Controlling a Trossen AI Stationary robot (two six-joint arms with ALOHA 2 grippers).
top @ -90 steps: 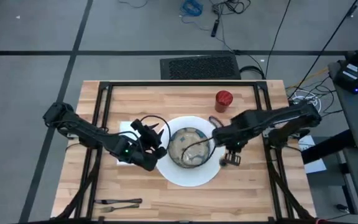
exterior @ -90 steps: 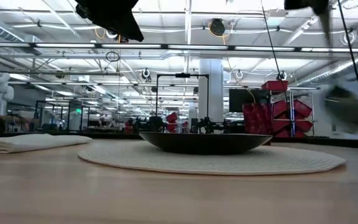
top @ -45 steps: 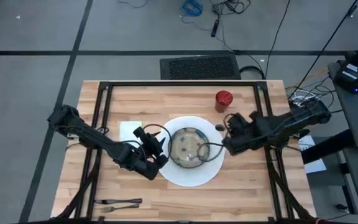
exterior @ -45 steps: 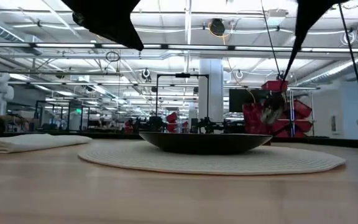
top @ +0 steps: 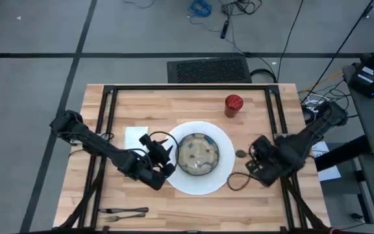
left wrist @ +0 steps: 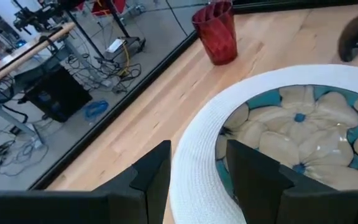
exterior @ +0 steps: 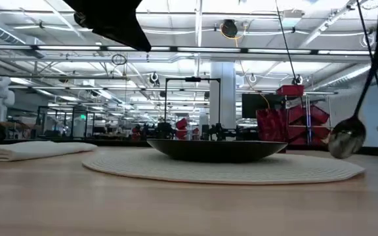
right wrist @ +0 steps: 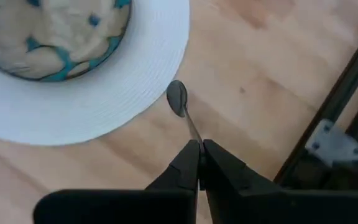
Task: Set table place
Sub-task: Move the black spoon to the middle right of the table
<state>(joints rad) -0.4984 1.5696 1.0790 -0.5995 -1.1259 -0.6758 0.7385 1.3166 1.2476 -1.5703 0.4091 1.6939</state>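
A large white plate [top: 221, 177] lies mid-table with a beige bowl [top: 199, 155] on it. A white napkin [top: 134, 136] lies left of the plate. The red cup [top: 234, 104] stands at the far right, and dark cutlery [top: 123, 212] lies at the near left edge. My left gripper [left wrist: 197, 180] hovers open over the plate's left rim [left wrist: 194, 149]. My right gripper [right wrist: 199, 149] is right of the plate, shut on a dark spoon [right wrist: 180, 106]; the low view also shows this spoon [exterior: 346, 137]. My right gripper pinches the spoon's thin handle [right wrist: 194, 134] between its two fingertips, and the handle's end is hidden between them. The fingers slant down from the table's right side, in line with the handle. The spoon hangs tilted, its bowl end [exterior: 345, 139] lowest and clear of the table.
Black frame bars [top: 279, 123] run along the table's sides and far edge. A cable loop [top: 239, 182] hangs from the right arm beside the plate. Bare wood [top: 174, 107] shows between the plate and the far edge.
My right gripper has drawn back from the plate's right rim toward the table's right and near edges, carrying the spoon. The spoon now hangs lower and nearer, right of the plate.
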